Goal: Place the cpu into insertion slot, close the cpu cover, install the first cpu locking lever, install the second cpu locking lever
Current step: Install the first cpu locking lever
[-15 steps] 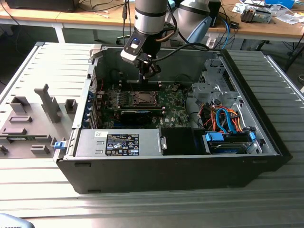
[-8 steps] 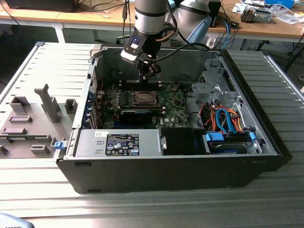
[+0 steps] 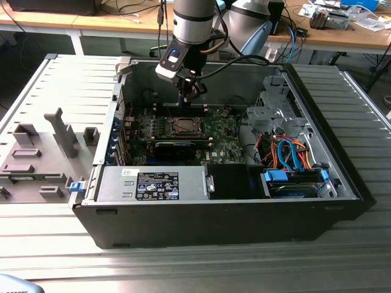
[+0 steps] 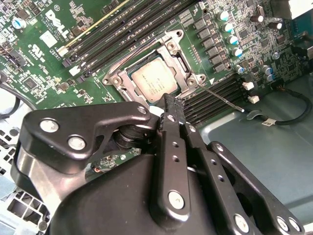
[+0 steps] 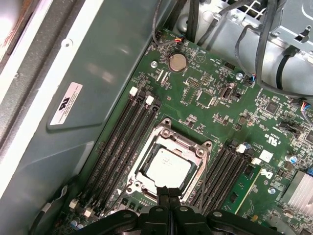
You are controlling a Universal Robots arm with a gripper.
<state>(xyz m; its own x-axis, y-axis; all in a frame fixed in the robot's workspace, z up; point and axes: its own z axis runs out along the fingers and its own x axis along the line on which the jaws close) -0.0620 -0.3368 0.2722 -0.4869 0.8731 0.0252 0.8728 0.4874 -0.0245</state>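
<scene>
Exterior view, starting at its left: grey moulded fixtures [image 3: 61, 134] stand on the ribbed tabletop [image 3: 183, 268] beside an open computer case [image 3: 183, 226]. Inside the case a silver power supply box [image 3: 153, 183] lies along the near wall and the green motherboard [image 3: 223, 131] sits behind it. Toward the exterior view's right, a drive cage [image 3: 275, 113] stands above a tangle of orange and blue cables [image 3: 287, 152]. The arm reaches down into the case, and its gripper [image 3: 190, 96] hangs just above the insertion slot [image 3: 182, 127] near the middle of the board. In both wrist views the jaws are pressed together with nothing between them. Their tips sit at the edge of the socket, though whether they touch the metal cannot be told. The cpu [image 5: 168, 165] lies flat in the slot with its pale face up. The cpu cover [image 5: 185, 140] lies down around it, its window framing the chip. Black memory slots [image 5: 120, 147] run along both sides of the socket. In the second wrist view a thin locking lever [image 4: 225, 100] angles out from one corner of the socket across those slots. Whether it is latched cannot be told.
</scene>
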